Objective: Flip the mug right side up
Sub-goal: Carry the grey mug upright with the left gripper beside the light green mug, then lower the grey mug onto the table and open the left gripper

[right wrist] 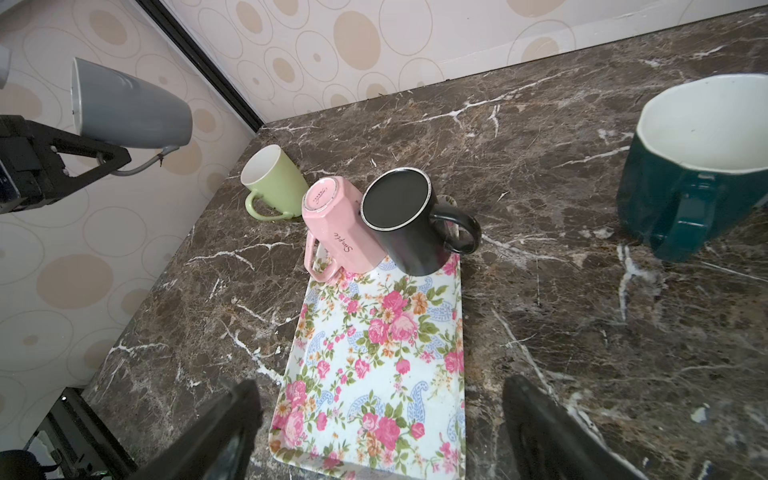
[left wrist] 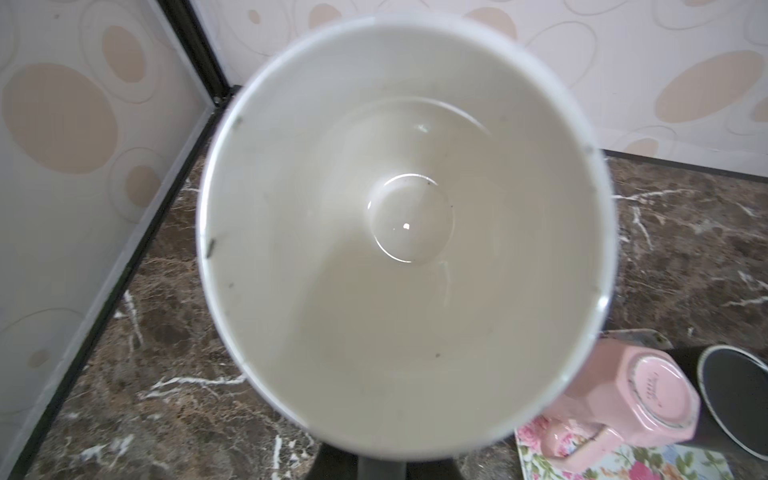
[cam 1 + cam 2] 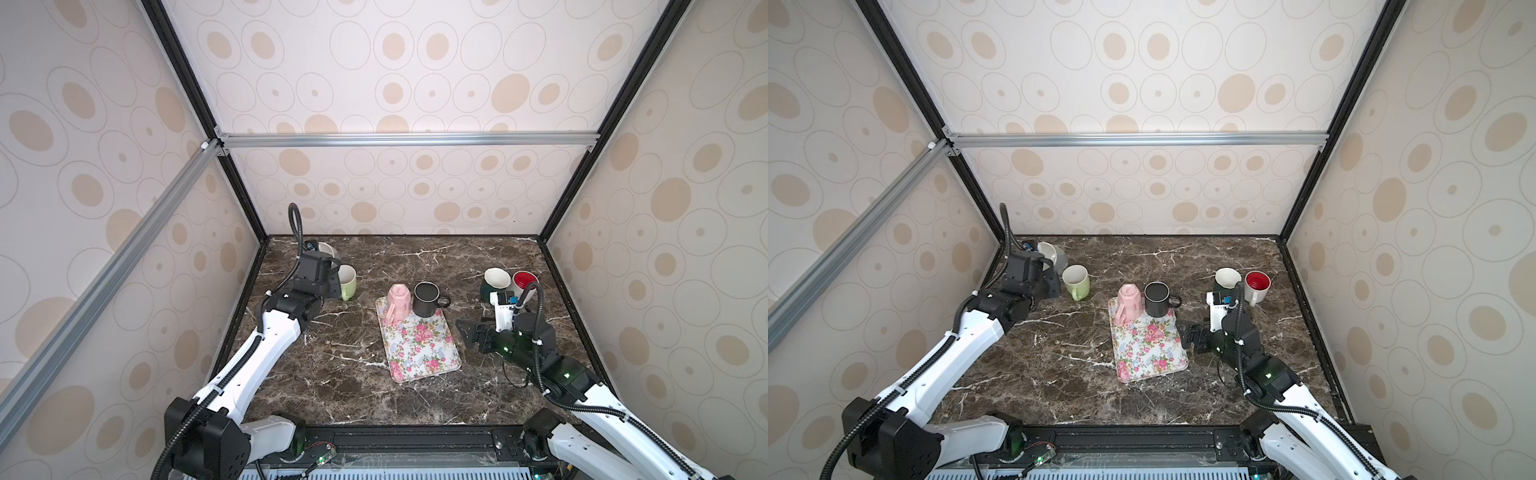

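The only writing that can be read is the script word "Simple" on the side of the pink mug (image 1: 336,232), which runs inverted because that mug stands mouth down. A small stamp circles its upturned base, too fine to read. The other mugs show no lettering.

The grey mug (image 1: 133,108) hangs in the air over the far left corner of the table (image 3: 332,374). It is tipped onto its side with its mouth facing back along the left arm. The left wrist view looks straight into its pale inside (image 2: 405,232). The left tool (image 1: 99,160) is clamped together on its thin handle.

The floral tray (image 1: 301,345) lies mid-table, long side running from near edge to far edge. The pink mug and an upright black mug (image 1: 411,232) crowd the tray's far end, close enough that contact cannot be judged. The black handle sticks out past the tray's right rim.

A green mug (image 3: 348,281) stands upright on the marble towards the far left corner. A teal mug (image 1: 673,195) and a red-lined white mug (image 3: 524,282) stand side by side near the right edge.

The right tool (image 3: 473,336) hovers well above the table, just off the tray's right rim, its jaws wide apart and holding nothing. Bare marble runs between the tray and the left edge, along the near edge, and across the middle of the far edge. The tray's near half is free.
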{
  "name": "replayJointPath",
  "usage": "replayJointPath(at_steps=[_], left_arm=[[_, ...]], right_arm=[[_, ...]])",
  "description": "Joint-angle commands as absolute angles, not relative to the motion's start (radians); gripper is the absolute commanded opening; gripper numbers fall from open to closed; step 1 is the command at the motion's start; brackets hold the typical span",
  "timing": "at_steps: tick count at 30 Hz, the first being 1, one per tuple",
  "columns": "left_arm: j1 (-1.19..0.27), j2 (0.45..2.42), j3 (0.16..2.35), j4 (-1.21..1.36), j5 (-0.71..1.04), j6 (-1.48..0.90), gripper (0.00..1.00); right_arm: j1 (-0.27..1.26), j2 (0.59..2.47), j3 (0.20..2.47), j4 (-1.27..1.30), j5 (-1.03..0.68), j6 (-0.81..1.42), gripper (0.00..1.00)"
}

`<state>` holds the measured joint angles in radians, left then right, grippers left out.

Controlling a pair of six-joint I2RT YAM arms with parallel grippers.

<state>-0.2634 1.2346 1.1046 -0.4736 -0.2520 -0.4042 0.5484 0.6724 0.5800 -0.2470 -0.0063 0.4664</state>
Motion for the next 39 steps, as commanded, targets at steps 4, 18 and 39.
replayJointPath(at_steps=[4,18,39], left_arm=[[-0.142,1.308,1.175,-0.52,-0.217,-0.334,0.0],[-0.009,1.583,1.316,-0.6,-0.004,-0.269,0.0],[-0.005,1.83,1.528,-0.754,-0.005,-0.188,0.0]], right_arm=[[0.546,0.62,0.56,-0.286,0.039,0.469,0.93],[0.546,0.607,0.571,-0.319,0.053,0.463,0.93],[0.546,0.651,0.576,-0.312,0.047,0.466,0.93]])
